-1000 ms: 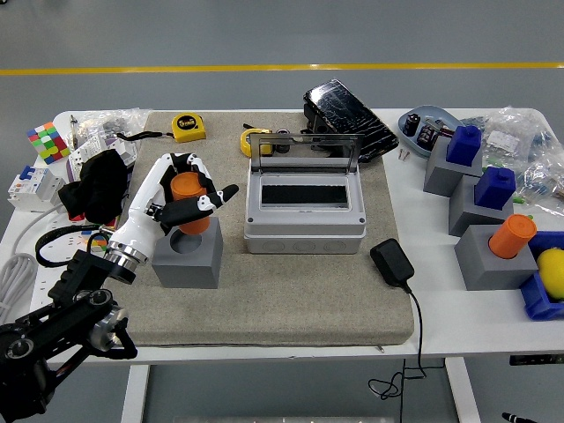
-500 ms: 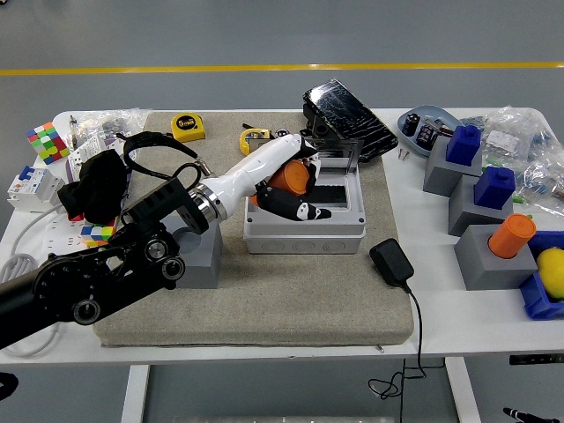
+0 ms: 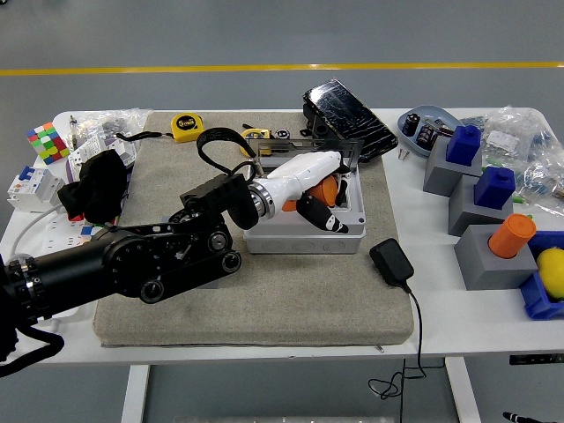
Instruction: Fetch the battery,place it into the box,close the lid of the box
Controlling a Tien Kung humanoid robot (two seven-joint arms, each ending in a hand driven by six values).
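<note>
Head view: one arm working, coming in from the left.
Landmark: grey box (image 3: 304,231) at the middle of the beige mat (image 3: 264,291) on the white desk (image 3: 458,326).
Left robot hand (image 3: 315,187): over the box's open cavity, white-and-black fingers (image 3: 319,215) clasped around the orange battery (image 3: 322,189).
Battery: inside the box opening, right half, partly hidden by the hand; cannot tell if it touches the bottom.
Lid (image 3: 304,146): clear, standing up at the box's far edge, not closed.
Right robot hand: out of frame.
Black adapter (image 3: 391,263): just right of the box's front corner, on the mat, cable running off the near edge.
Grey blocks: well right of the box; two carry blue pieces (image 3: 464,144), the nearest one (image 3: 490,256) an orange cylinder (image 3: 511,235).
Yellow tape measure (image 3: 187,127): beyond the box, to its left.
Colour cube (image 3: 47,142): far left of the box, near the desk edge.
</note>
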